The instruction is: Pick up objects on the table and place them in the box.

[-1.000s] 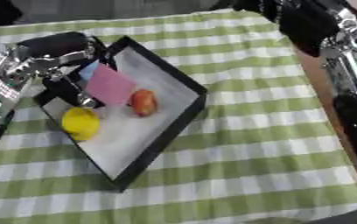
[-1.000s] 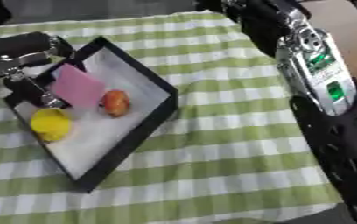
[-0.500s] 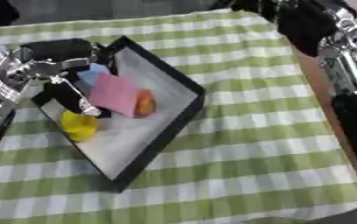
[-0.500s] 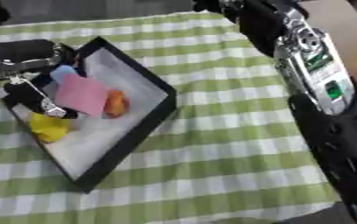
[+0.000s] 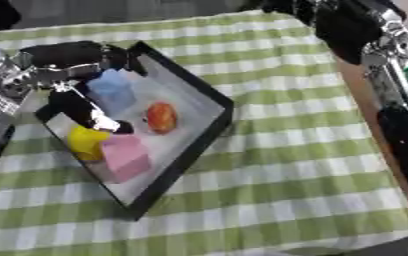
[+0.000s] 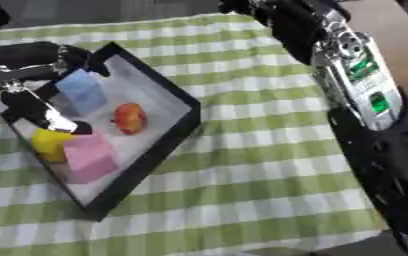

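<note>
Pink block (image 5: 124, 156) against box (image 5: 209, 131) wall

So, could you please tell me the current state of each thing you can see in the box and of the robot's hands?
Box: open-topped, askew on the checked cloth.
Pink block: lying in the box, released.
Yellow object: in the box, beside the pink block.
Orange fruit: resting in the box.
Blue block: in the box, upper part.
Left hand: over the box, fingers holding nothing.
Right hand: raised at the right side.
</note>
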`<action>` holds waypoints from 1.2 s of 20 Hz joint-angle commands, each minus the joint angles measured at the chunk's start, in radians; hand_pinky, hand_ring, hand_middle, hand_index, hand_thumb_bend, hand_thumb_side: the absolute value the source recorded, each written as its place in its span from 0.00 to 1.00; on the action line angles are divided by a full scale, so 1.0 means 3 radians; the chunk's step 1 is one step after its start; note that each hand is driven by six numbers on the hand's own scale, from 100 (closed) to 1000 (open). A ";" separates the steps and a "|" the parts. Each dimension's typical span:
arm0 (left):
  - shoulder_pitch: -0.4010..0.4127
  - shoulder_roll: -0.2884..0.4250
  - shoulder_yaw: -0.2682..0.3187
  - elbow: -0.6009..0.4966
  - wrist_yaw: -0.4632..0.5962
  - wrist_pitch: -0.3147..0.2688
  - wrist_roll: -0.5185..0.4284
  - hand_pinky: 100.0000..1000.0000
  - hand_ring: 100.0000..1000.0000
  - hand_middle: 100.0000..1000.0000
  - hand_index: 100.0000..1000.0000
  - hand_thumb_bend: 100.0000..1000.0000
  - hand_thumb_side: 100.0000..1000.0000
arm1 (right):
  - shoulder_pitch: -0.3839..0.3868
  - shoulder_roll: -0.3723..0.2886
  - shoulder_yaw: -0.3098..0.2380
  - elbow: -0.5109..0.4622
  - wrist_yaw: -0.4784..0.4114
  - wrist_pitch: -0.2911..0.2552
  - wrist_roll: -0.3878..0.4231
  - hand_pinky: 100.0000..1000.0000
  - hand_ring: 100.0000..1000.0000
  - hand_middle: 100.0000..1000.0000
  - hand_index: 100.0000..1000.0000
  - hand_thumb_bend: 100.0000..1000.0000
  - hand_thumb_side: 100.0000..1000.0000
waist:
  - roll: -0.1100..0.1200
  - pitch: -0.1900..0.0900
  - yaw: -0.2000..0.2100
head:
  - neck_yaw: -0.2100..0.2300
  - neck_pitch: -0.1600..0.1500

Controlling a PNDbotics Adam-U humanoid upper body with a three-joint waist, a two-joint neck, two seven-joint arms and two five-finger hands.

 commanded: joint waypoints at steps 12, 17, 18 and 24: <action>0.0254 0.0781 0.0627 -0.0099 0.0202 0.0491 0.0315 0.84 0.78 0.77 0.84 0.44 0.24 | -0.0021 -0.0071 -0.0055 -0.0036 -0.0041 -0.0027 -0.0055 0.96 0.73 0.63 0.73 0.00 0.52 | -0.0008 -0.0127 0.0072 | -0.0122 -0.0008; 0.0346 0.1078 0.0901 0.0245 0.0115 0.0728 0.0581 0.83 0.77 0.75 0.83 0.44 0.29 | -0.0027 -0.0075 -0.0060 -0.0042 -0.0046 -0.0036 -0.0066 0.96 0.73 0.63 0.73 0.00 0.52 | -0.0031 -0.0121 0.0067 | -0.0130 -0.0008; 0.0341 0.1102 0.0940 0.0335 0.0097 0.0778 0.0632 0.83 0.77 0.75 0.83 0.44 0.28 | -0.0030 -0.0075 -0.0059 -0.0043 -0.0048 -0.0037 -0.0067 0.96 0.73 0.63 0.73 0.00 0.52 | -0.0037 -0.0121 0.0062 | -0.0128 -0.0008; 0.0296 0.1209 0.1064 0.0829 -0.0032 0.0827 0.0726 0.83 0.77 0.75 0.83 0.45 0.31 | -0.0035 -0.0083 -0.0061 -0.0045 -0.0049 -0.0051 -0.0073 0.96 0.73 0.63 0.73 0.00 0.52 | -0.0064 -0.0116 0.0050 | -0.0120 -0.0008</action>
